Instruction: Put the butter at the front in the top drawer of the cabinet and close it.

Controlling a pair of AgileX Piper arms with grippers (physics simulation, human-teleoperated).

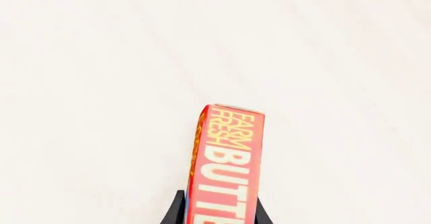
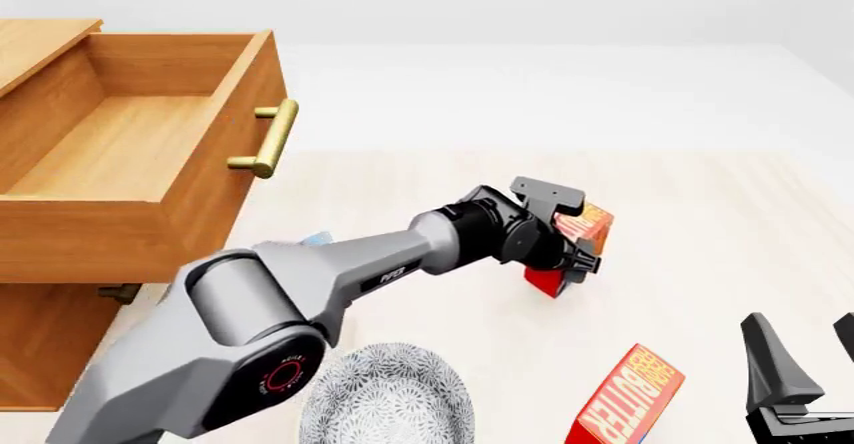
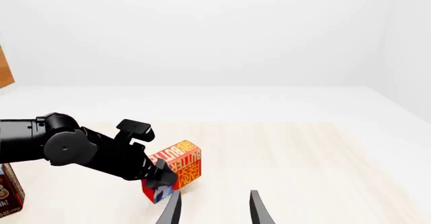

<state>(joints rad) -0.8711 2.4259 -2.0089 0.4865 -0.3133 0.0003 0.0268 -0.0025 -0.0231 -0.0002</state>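
front view shows the left gripper (image 2: 577, 249) clenched on the butter (image 2: 585, 226), lifted and tilted just above the bench (image 2: 707, 214), right of the cabinet (image 2: 54, 334). its top drawer (image 2: 120, 154) stands pulled out. a second carton (image 2: 627, 396) lies nearer, just beside the right gripper (image 2: 807, 364), whose fingers are spread and hold nothing.

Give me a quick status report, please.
Left pincer shut on a butter, off the table. Right pincer open, idle. Top drawer open. Second butter near right pincer.
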